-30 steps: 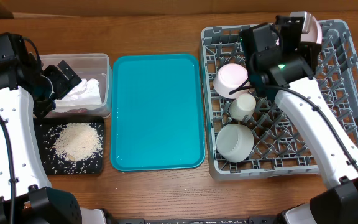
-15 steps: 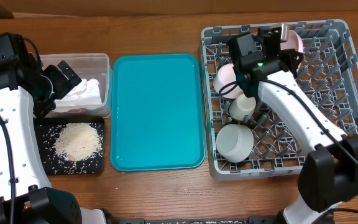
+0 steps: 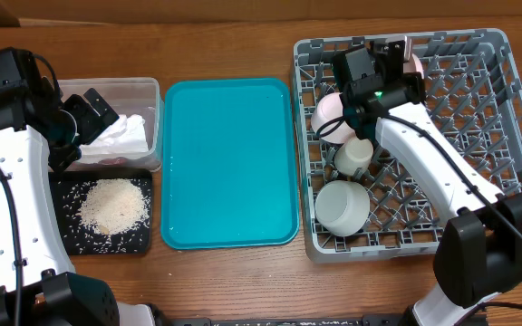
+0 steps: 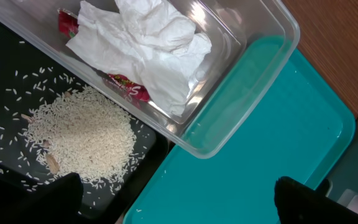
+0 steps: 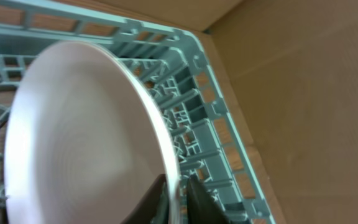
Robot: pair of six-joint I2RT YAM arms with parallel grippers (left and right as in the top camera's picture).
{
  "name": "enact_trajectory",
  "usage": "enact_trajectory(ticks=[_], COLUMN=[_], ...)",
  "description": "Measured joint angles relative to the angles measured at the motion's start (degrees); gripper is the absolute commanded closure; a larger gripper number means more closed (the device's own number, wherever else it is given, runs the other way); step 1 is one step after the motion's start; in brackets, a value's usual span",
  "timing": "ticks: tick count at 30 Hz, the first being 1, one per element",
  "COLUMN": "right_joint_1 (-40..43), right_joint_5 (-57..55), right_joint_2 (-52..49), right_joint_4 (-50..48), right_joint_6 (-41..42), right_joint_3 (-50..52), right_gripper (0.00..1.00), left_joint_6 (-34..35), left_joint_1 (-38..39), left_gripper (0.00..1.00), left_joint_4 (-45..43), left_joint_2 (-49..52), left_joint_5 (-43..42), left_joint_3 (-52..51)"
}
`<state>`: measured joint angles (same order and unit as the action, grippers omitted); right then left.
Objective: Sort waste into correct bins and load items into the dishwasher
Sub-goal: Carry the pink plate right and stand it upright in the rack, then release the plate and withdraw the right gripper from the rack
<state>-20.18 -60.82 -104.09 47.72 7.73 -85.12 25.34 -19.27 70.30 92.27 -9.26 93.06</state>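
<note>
Your grey dish rack [image 3: 515,136] fills the bench's right end. The clear tub [image 3: 150,91] sits near the bench's left edge, with the black tray [image 3: 145,243] just in front of it. The pink plate [image 5: 86,137] stands on edge at the rack's far edge — your right gripper [image 5: 178,198] is clamped on its rim. Tissue [image 4: 148,43] and a red wrapper [image 4: 126,87] lie in the tub, and rice [image 3: 113,205] lies in the black tray — your left gripper [image 4: 179,199] hangs over the tub, opened wide.

Bare teal tray [image 3: 229,163] between tub [image 3: 155,118] and rack [image 3: 501,109]
</note>
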Motion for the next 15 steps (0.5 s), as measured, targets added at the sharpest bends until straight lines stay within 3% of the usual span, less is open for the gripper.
enact_trajectory(ticks=[5, 6, 15], right_joint_1=[0.0, 0.0, -1.9], right_joint_5=[1.4, 1.0, -6.1], right_joint_2=[0.0, 0.0, 0.0], right_joint_4=[-1.0, -1.2, -5.3], right_joint_6=[-0.8, -1.6, -3.8], right_joint_3=[0.1, 0.1, 0.1], right_gripper=[0.28, 0.22, 0.03], left_joint_6=[0.0, 0.0, 0.0], left_joint_1=[0.0, 0.0, 0.0], left_gripper=[0.00, 0.00, 0.00], left_joint_4=[0.0, 0.0, 0.0], left_joint_2=[0.0, 0.0, 0.0], left_joint_5=[0.0, 0.0, 0.0], left_joint_3=[0.0, 0.0, 0.0])
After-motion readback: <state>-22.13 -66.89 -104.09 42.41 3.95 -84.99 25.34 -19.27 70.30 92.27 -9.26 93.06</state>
